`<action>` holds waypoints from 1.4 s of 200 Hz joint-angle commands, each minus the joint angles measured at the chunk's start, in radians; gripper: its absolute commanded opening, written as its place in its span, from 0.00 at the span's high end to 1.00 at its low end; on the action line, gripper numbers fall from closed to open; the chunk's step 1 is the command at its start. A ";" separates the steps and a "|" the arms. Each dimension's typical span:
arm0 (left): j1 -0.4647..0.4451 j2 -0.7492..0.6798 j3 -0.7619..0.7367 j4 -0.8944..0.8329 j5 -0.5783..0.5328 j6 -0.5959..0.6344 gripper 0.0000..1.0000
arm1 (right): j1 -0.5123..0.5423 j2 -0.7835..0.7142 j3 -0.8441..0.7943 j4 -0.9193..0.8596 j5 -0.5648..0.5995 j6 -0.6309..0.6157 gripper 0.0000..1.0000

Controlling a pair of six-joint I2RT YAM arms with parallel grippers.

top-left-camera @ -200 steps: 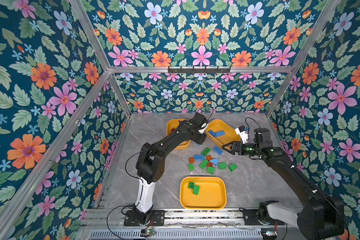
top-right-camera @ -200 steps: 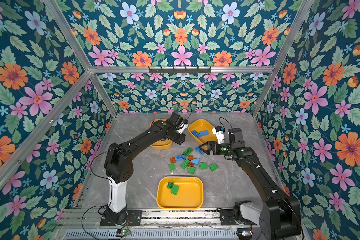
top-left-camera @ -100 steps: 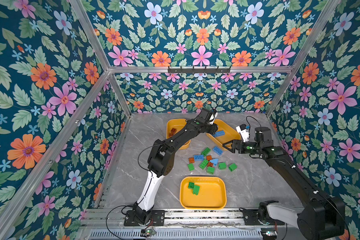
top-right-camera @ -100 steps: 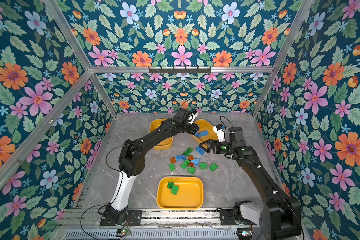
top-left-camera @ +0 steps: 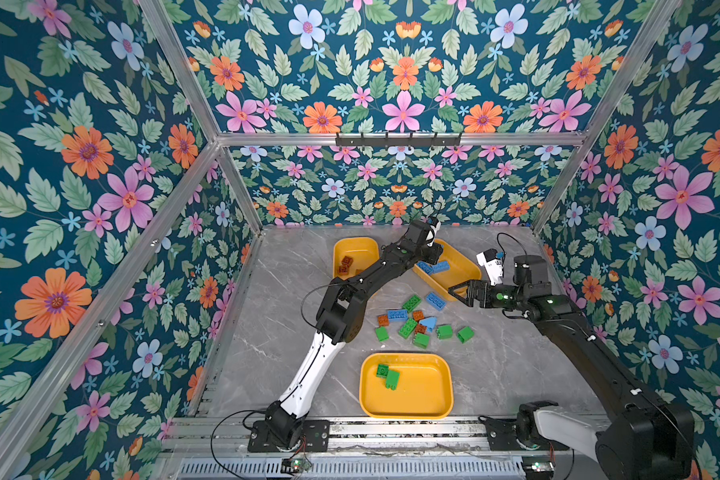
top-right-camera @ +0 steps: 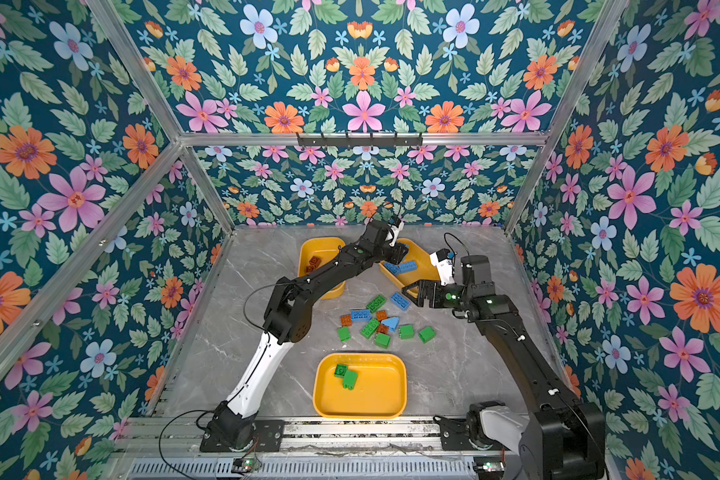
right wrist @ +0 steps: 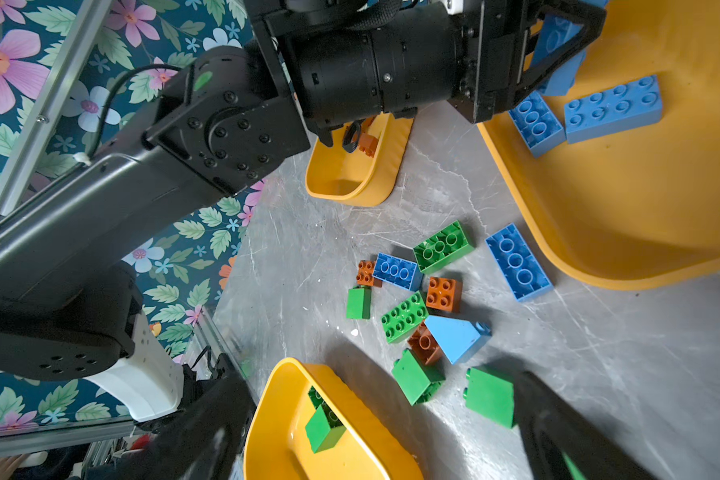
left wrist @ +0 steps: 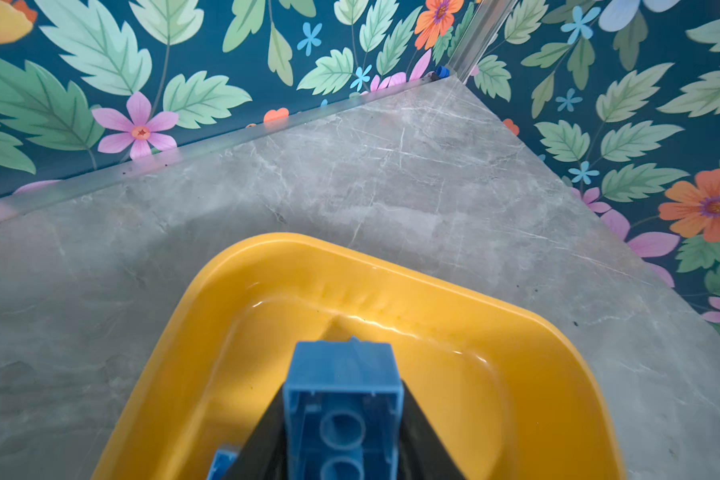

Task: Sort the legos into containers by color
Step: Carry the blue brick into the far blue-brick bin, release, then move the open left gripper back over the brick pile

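Left hand [top-left-camera: 432, 250]: reaches across the middle, jaws narrow, pinching one blue brick [left wrist: 344, 374] by its flanks, hollow underside turned to the wrist camera. Hangs low over the far-right tray [left wrist: 371, 274], presumably to let the brick fall a short way without bouncing out. Right hand [top-left-camera: 458, 289]: spread fully wide, holding nothing. Hovers just beside that tray's near edge, close to the loose legos [top-left-camera: 416, 324], probably waiting for room. Far-right tray: already carries two blue bricks [top-left-camera: 433, 267], lying flat. Far-left tray [top-left-camera: 356, 249]: reddish-brown bricks [top-left-camera: 345, 265], partly hidden behind the left arm. Near tray [top-left-camera: 422, 395]: two green bricks [top-left-camera: 387, 376], touching. Bench [top-left-camera: 516, 365], centre, between the three trays: loose legos in green, blue and reddish-brown, plus one light-blue sloped piece [top-left-camera: 429, 322], bunched close, several touching. Step in hand, by judgement: release of the blue brick. Progress, by judgement: under half, most pieces not yet sorted.
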 commanded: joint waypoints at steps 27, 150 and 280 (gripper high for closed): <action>0.004 -0.023 0.011 0.027 -0.041 -0.031 0.29 | 0.000 0.003 0.001 0.000 -0.005 -0.015 0.01; -0.034 -0.563 -0.514 -0.436 -0.123 -0.034 0.25 | 0.000 0.025 0.002 0.008 -0.078 -0.029 0.01; -0.089 -0.746 -0.984 -0.425 -0.221 -0.298 0.33 | 0.000 0.013 -0.047 0.018 -0.110 -0.016 0.01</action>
